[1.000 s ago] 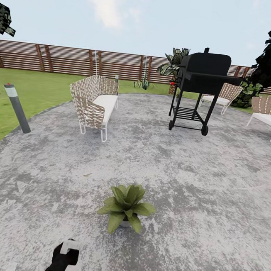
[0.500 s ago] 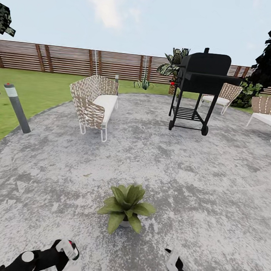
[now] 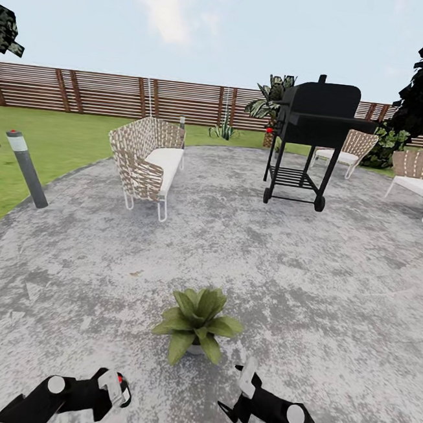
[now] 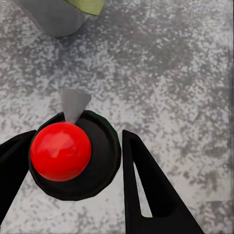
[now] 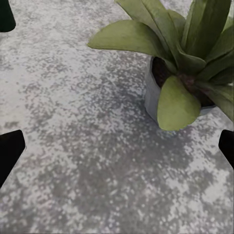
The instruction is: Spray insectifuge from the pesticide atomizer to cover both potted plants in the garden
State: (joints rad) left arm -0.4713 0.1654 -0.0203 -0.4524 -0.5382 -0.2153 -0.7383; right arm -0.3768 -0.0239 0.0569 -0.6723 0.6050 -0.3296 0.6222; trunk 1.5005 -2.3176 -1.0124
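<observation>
Spotter: Where's the atomizer (image 4: 73, 156)?

Me: In my left claw (image 3: 111, 388). The wrist view shows the dark green body with its red cap sitting between the two black fingers. They look clenched on it, one against each side. The grey nozzle points out ahead, toward the pot.

Spotter: And the right claw (image 3: 239, 393)?

Me: Released and carrying nothing. Its fingertips sit far apart at the edges of the wrist view, with bare patio (image 3: 334, 283) between them.

Spotter: Which plant are you on?

Me: The one right in front of me, a low plant (image 3: 196, 324) in a grey pot, standing on the patio between my two arms and a bit beyond them. I can see others from here, back near the fence.

Spotter: So what step is this?

Me: I'd say the pickup is done and I'm lining up the first spray. I see no mist, and the leaves don't look any different.

Spotter: What's next?

Me: Probably lift the nozzle so it aims at the leaves and not the pot wall, then press the cap. The free right claw could do the pressing. After that I need to get to the other plant.
</observation>
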